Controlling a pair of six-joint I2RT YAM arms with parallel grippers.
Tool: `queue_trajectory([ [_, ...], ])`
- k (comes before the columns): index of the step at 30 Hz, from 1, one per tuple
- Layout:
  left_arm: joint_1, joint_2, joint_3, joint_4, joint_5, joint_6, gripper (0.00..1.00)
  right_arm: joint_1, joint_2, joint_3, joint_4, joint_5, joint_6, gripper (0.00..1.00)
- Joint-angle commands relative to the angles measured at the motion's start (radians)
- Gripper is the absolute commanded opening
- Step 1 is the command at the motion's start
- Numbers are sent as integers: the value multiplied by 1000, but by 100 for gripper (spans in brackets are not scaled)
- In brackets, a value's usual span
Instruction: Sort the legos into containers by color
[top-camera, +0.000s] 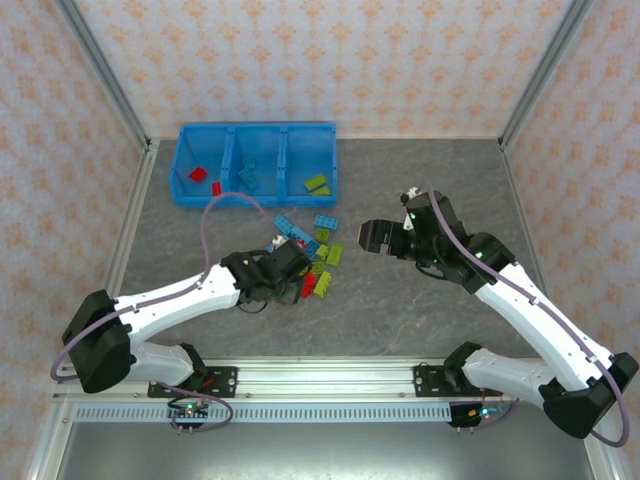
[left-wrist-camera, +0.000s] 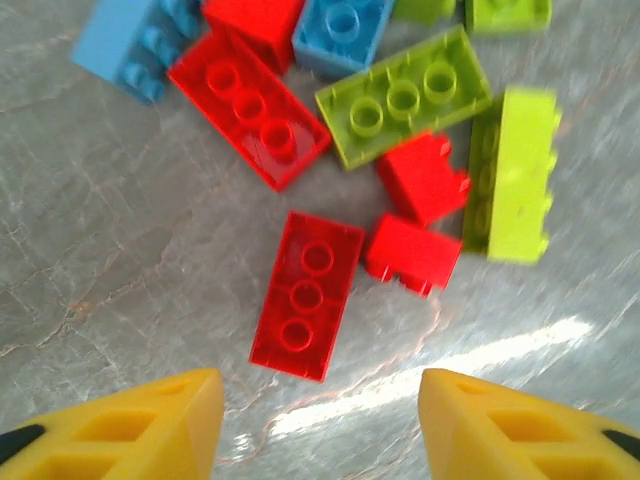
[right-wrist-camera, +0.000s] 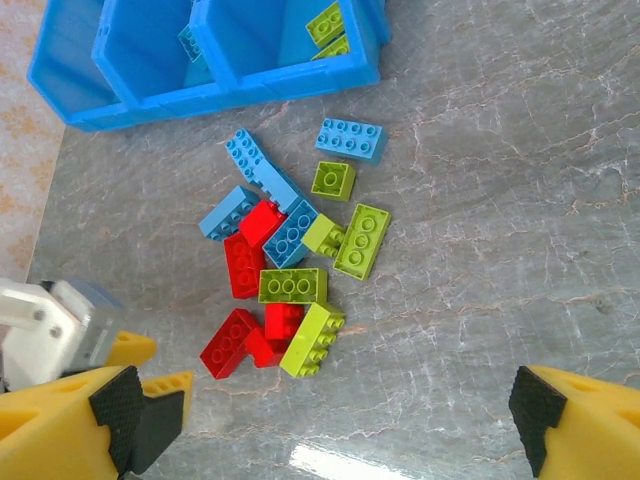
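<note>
No writing can be read on the legos (right-wrist-camera: 292, 285) or containers (right-wrist-camera: 230, 95).

Legos (right-wrist-camera: 290, 285) in red, light blue and lime green on a grey, white-veined table (right-wrist-camera: 500, 150) — containers (right-wrist-camera: 230, 95) bright blue; walls (top-camera: 330, 60) pale pink with a repeated floral motif
</note>
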Motion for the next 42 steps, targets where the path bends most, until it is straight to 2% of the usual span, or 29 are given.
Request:
queue_trajectory([
  [1, 1, -14, -21, 9, 17, 118, 60, 8, -16, -29, 3, 17, -10, 97],
  [4, 5, 14, -7, 22, 11, 162, 62, 8, -7, -28, 18, 17, 15, 96],
  [6, 33, 70, 10, 31, 86, 207, 62, 8, -3, -26, 33, 26, 27, 96],
  [12, 114, 224, 18, 74, 136, 278, 61, 9, 12, 1, 37, 75, 69, 96],
  [14, 150, 258, 31, 84, 189, 288, 58, 14, 17, 5, 39, 92, 81, 96],
  [15, 157, 270, 35, 94, 198, 290, 55, 16, 19, 5, 42, 97, 85, 96],
  [18, 161, 310, 55, 93, 190, 282, 38, 19, 30, 15, 52, 106, 91, 96],
  [21, 161, 332, 44, 119, 220, 264, 25, 19, 61, 48, 42, 99, 86, 97],
  [26, 166, 279, 51, 113, 248, 221, 23, 20, 128, 76, 36, 29, 70, 97],
  [31, 192, 84, 99, 45, 213, 196, 23, 28, 212, 29, 206, -175, 55, 97],
  [34, 262, 8, 150, 16, 189, 183, 23, 55, 282, 0, 343, -261, 126, 96],
  [36, 325, 1, 197, 3, 182, 172, 24, 83, 321, -4, 382, -247, 152, 96],
  [42, 553, 128, 410, -2, 124, 157, 25, 102, 435, 20, 456, -211, 119, 97],
])
